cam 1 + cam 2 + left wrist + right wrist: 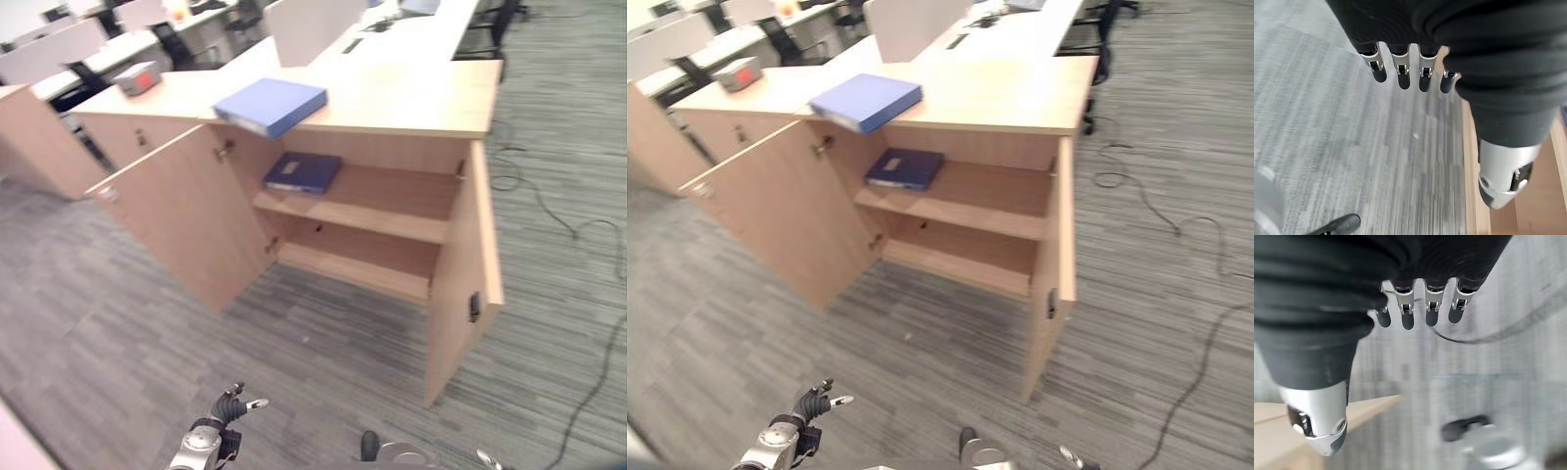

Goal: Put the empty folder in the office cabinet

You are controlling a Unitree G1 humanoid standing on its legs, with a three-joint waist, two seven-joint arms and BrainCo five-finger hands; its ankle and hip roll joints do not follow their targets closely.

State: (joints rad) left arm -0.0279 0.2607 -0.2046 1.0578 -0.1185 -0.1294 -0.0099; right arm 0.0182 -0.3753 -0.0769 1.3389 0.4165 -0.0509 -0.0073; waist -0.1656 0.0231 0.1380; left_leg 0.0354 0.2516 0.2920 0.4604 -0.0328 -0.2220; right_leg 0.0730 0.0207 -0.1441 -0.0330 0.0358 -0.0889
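Note:
A light blue folder (271,105) lies flat on top of the wooden office cabinet (411,108), overhanging its front edge on the left. A darker blue folder (303,171) lies on the upper shelf inside. Both cabinet doors stand open, the left door (176,215) swung wide and the right door (465,284) pointing toward me. My left hand (227,411) hangs low over the carpet, well short of the cabinet, with its fingers (1403,73) relaxed and holding nothing. My right hand (1408,313) also hangs over the floor, its fingers straight and empty.
A small grey box with a red face (137,77) sits on the neighbouring cabinet to the left. White desks (411,39) and a dark office chair (171,39) stand behind. Grey striped carpet (294,372) lies between me and the cabinet.

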